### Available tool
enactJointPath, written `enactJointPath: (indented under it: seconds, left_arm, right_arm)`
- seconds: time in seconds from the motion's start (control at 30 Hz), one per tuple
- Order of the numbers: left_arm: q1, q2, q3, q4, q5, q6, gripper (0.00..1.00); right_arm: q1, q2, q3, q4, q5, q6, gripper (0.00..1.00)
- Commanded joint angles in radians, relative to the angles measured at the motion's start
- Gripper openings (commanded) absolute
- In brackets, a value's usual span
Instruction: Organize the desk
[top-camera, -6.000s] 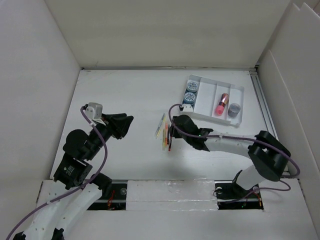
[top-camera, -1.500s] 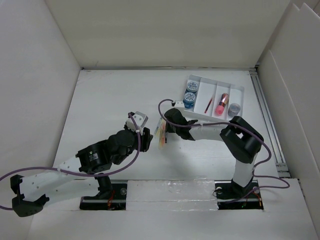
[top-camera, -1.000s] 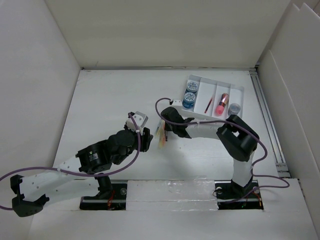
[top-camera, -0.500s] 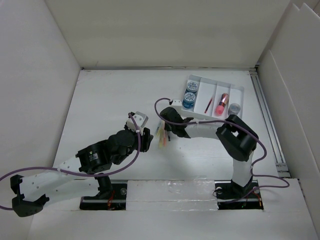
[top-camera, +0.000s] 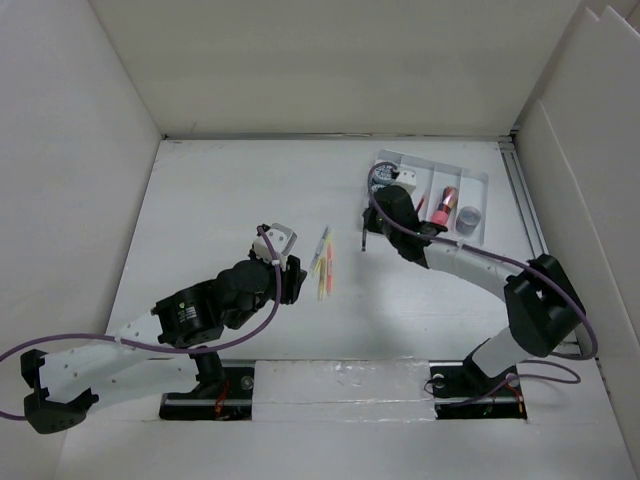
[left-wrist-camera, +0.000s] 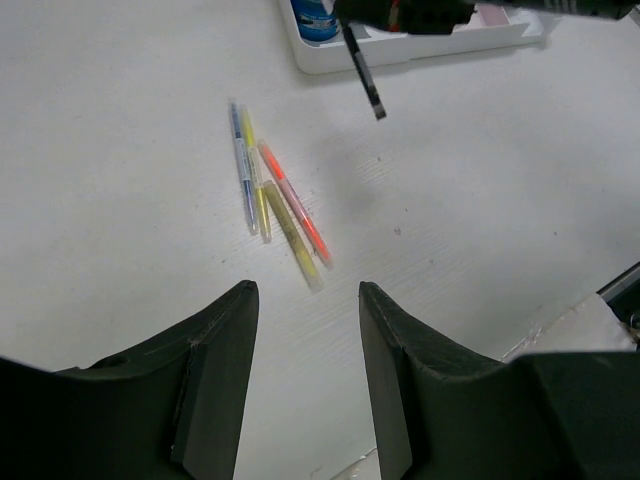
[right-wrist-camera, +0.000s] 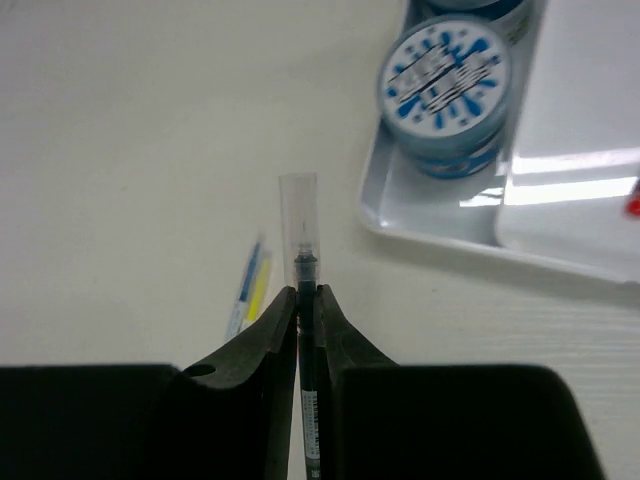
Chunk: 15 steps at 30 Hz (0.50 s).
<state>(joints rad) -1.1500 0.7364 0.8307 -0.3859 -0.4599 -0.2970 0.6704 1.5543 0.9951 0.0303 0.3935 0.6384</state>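
The white desk (top-camera: 220, 190) holds several loose pens (top-camera: 322, 262), yellow, orange and blue, lying together near its middle. They also show in the left wrist view (left-wrist-camera: 278, 205). My right gripper (top-camera: 372, 222) is shut on a black pen (top-camera: 363, 240) with a clear cap (right-wrist-camera: 299, 215) and holds it above the desk, just left of the white tray (top-camera: 478, 215). In the right wrist view my right gripper (right-wrist-camera: 307, 295) pinches the pen upright. My left gripper (top-camera: 297, 280) is open and empty, hovering just left of the loose pens (left-wrist-camera: 305, 300).
The tray's left compartment holds two blue round tins (right-wrist-camera: 445, 85). Other compartments hold a red pen (top-camera: 420, 206), a pink tube (top-camera: 445, 205) and a grey cap (top-camera: 468, 214). White walls enclose the desk on three sides.
My right gripper has lifted the black pen out of the group of pens and carried it up and right toward the tray. My left arm has come down closer to the loose pens.
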Motion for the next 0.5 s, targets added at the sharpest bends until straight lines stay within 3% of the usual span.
enactJointPath:
  seconds: [0.0, 0.2, 0.47]
  left_arm:
    - [0.001, -0.008, -0.001, 0.022, 0.003, 0.006, 0.41]
    - [0.001, -0.003, -0.002, 0.022, 0.001, 0.006, 0.41]
    - [0.001, 0.005, -0.002, 0.018, -0.006, -0.001, 0.41]
  right_arm:
    - [-0.121, -0.046, -0.032, 0.048, -0.045, -0.022, 0.0]
    - [-0.426, 0.05, 0.072, 0.025, -0.221, -0.04, 0.0]
    - [-0.499, 0.225, 0.262, -0.027, -0.239, -0.043, 0.01]
